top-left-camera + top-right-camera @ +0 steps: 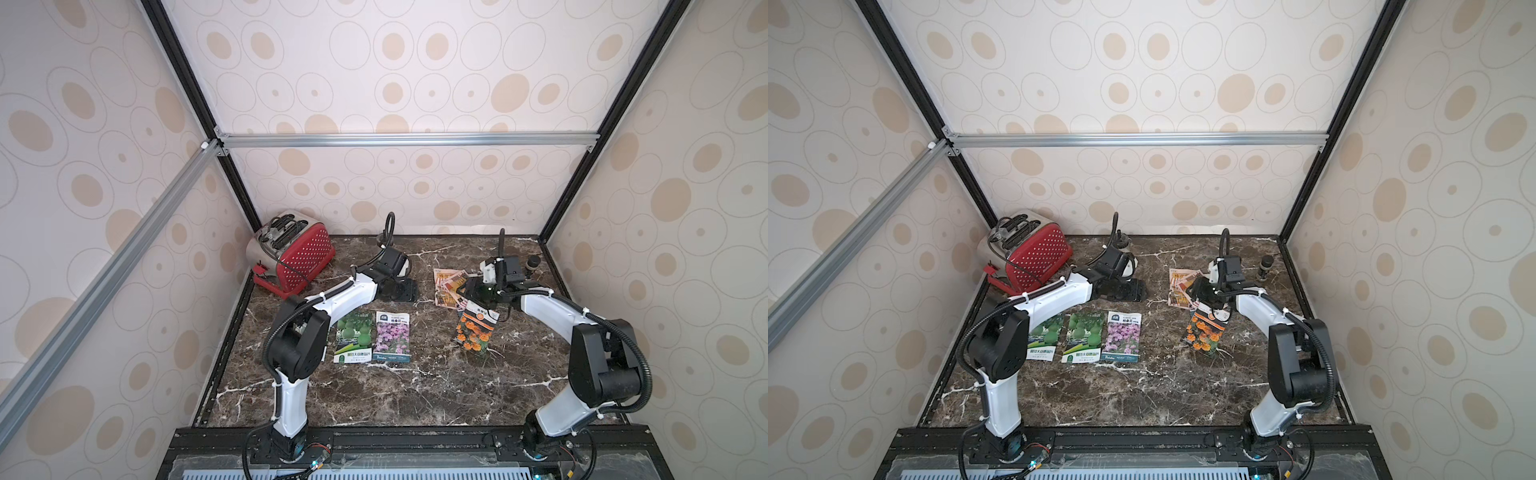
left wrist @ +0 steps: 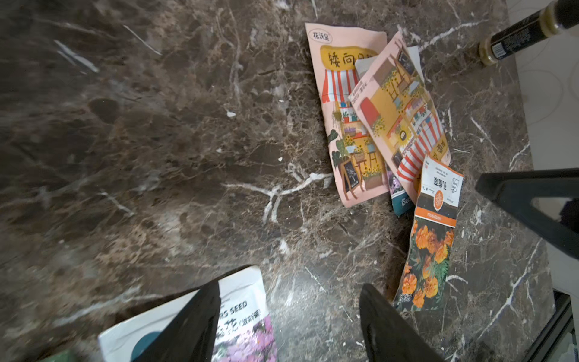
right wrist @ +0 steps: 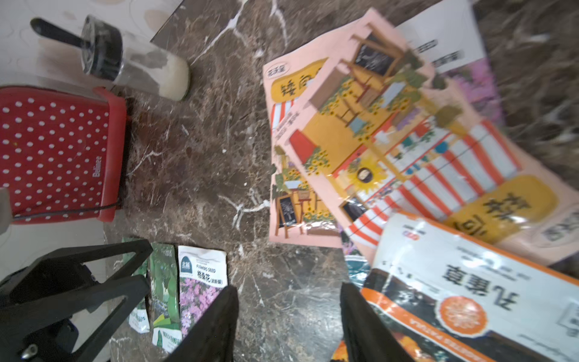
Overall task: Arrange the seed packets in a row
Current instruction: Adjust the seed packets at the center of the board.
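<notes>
I work in what looks like a lab booth dressed as a kitchen: aluminium framing (image 1: 407, 139) holds wallpapered panels (image 1: 415, 62) around my marble-look worktop (image 1: 415, 395), with a red toaster (image 1: 299, 257) in its far left corner.

Seven seed packets can be counted: two gourd packets (image 1: 1044, 337) (image 1: 1084, 338) printed green, two purple-flower packets, one lying in the open (image 1: 1123, 337) and one mostly buried under others (image 3: 479, 81), two peach shop-front packets (image 2: 335, 94) (image 2: 404, 116), and a single marigold packet (image 1: 476, 332) with orange blooms. Apart from the packets there is one red toaster (image 1: 299, 259), one small jar (image 1: 1265, 268), one small dark bottle, and two robot arms, the left arm (image 1: 299, 340) and the right arm (image 1: 598, 353)
</notes>
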Controlling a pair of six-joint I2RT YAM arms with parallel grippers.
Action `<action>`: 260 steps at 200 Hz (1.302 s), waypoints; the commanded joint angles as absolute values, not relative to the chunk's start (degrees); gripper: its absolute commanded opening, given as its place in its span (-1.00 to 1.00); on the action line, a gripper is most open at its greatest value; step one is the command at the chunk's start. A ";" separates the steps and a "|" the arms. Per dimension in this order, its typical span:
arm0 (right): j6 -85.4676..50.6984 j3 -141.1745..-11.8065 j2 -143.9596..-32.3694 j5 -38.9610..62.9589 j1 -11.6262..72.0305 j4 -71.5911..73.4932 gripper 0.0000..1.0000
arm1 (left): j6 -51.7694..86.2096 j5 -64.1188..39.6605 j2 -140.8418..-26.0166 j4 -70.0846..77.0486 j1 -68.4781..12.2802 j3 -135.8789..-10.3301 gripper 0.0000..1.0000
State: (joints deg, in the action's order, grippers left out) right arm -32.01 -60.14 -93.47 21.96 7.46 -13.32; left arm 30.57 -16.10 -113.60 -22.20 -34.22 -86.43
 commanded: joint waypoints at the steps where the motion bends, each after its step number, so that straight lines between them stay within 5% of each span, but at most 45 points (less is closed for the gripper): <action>1: -30.84 -61.52 -95.84 19.71 5.76 -15.50 0.27 | 29.82 -20.38 -117.62 -19.03 -35.05 -90.89 0.43; 36: -28.91 -66.19 -100.70 17.57 4.68 -17.66 0.46 | 30.49 -24.31 -123.30 -15.32 -35.98 -94.82 0.43; 143: -31.42 -70.47 -110.67 20.97 2.91 -15.19 0.49 | 32.69 -26.60 -127.67 -12.63 -36.42 -96.71 0.43; 260: -33.30 -57.62 -96.75 9.62 -3.97 -14.23 0.49 | 33.03 -29.96 -131.51 -13.96 -41.85 -103.10 0.43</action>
